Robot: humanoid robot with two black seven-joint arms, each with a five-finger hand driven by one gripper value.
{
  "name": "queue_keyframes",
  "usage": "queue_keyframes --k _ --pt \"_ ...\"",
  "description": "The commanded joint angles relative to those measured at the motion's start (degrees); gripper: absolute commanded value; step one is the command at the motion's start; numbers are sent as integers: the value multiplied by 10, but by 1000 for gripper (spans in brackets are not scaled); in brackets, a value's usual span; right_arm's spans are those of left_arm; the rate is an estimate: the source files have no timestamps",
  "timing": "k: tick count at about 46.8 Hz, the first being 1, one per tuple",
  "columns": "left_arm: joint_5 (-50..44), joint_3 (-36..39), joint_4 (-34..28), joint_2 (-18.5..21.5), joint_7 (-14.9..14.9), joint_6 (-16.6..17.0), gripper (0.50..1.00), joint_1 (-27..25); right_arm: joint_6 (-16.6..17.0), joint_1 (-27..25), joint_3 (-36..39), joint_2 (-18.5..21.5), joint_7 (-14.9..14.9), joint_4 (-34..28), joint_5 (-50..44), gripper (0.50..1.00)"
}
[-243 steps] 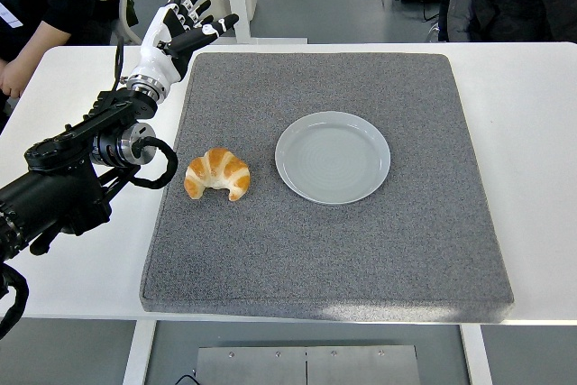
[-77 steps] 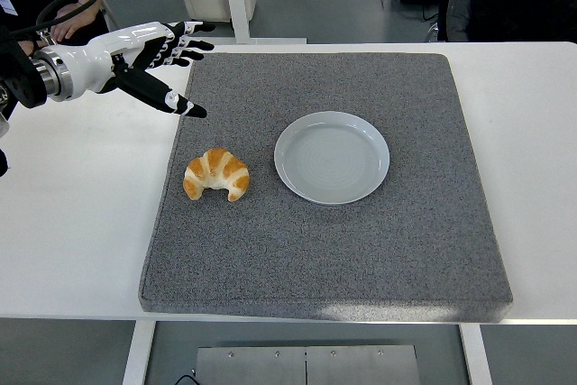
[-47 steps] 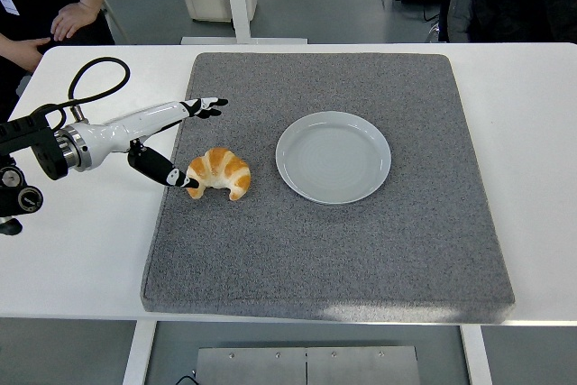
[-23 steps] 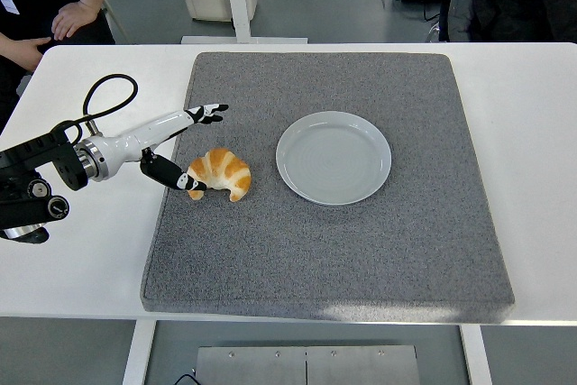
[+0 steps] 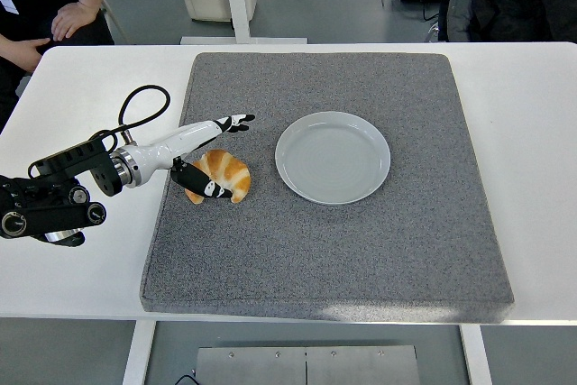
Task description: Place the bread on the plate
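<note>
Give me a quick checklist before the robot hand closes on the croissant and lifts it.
1. Left robot hand straddles the croissant, thumb in front, fingers behind: ok.
2. Fingers closed firmly on it: not ok, still spread.
3. Plate empty and ready: ok.
4. Path from croissant to plate over the grey mat free of objects: ok.
5. Person's hand at the table's far left corner, away from the path: ok.

A golden-brown croissant (image 5: 221, 175) banded with pale stripes is seen on a speckled grey mat (image 5: 329, 250). The plate (image 5: 333, 157) is pale grey-blue, the worktop (image 5: 532, 132) white, the left robot hand (image 5: 203, 146) white with black fingertips.
</note>
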Motion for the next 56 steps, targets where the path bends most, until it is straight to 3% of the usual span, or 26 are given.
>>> queue_keyframes --k 1,24,41,52,56 --pt "0 0 0 -1 0 0 968 1 0 0 -1 0 0 0 0 1000" --pt "0 0 3 4 0 0 966 10 0 0 -1 0 0 0 0 1000" --pt "0 -8 47 -18 -2 1 930 33 0 0 0 0 0 0 -1 1000" --pt "-5 -8 56 -32 -2 0 872 36 0 0 -1 0 0 0 0 1000" --pt "-5 -7 56 -32 -2 0 786 36 -1 0 -1 0 0 0 0 1000"
